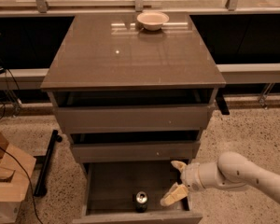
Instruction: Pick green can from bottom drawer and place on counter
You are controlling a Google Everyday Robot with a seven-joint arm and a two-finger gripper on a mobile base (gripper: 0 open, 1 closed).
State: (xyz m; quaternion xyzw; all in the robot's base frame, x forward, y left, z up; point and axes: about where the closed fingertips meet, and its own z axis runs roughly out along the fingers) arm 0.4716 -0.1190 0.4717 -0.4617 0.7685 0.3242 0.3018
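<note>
Three drawers showing, we are seeing the green can [141,200] standing upright near the front edge of the bottom drawer [109,185], our gripper [176,181] hovering spread open and empty by its right edge, bowl [152,20] sitting at the counter [130,59] far edge.

I can read no text, label, brand or number anywhere: none on the can [141,200], the counter [130,55] or the drawer [109,185]. My gripper [171,183] hangs over the right side of the open drawer, fingers spread, just right of the can and clear of it.
</note>
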